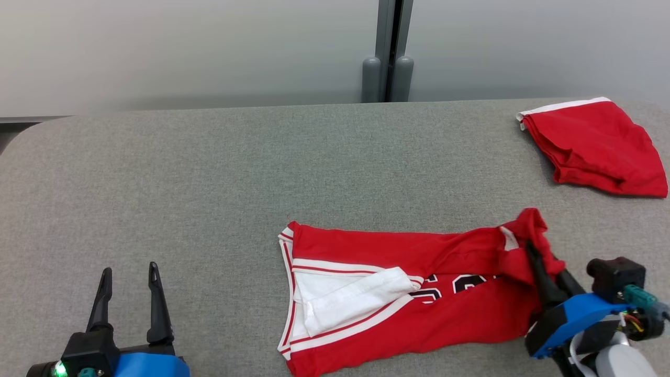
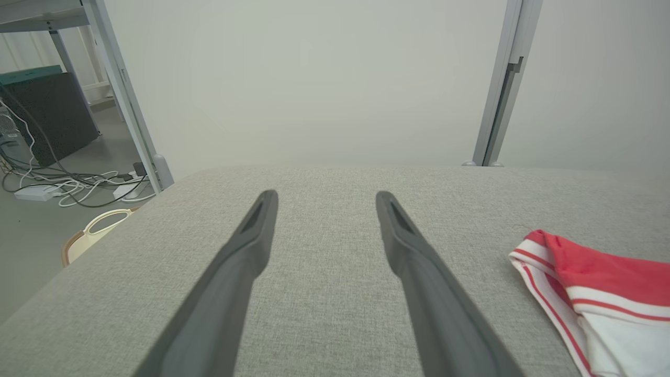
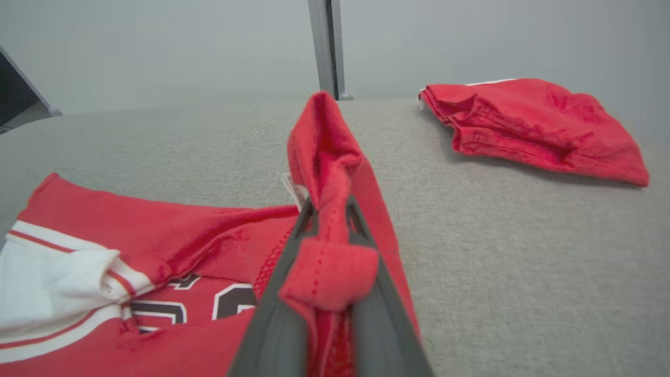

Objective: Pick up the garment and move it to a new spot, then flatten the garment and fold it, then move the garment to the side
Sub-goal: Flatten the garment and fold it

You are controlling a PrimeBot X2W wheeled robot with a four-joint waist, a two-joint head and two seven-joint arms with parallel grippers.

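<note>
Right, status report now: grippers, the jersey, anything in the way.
Right gripper shut on the jersey, right end bunched and lifted. Left gripper open, apart from it. Second red garment lies far right on the table, clear.

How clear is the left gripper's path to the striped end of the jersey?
Probably yes. The left gripper is open, with bare table between it and the striped end of the jersey; the right gripper pinches the opposite end.

right gripper point(image 3: 327, 209): fingers point(image 3: 272, 335) clamped a raised fold of the garment point(image 3: 172, 246)
garment: red jersey, white trim, spread toward 9 o'clock
red cloth point(image 3: 534, 125): at 2 o'clock on the table point(image 3: 497, 262), apart
</note>
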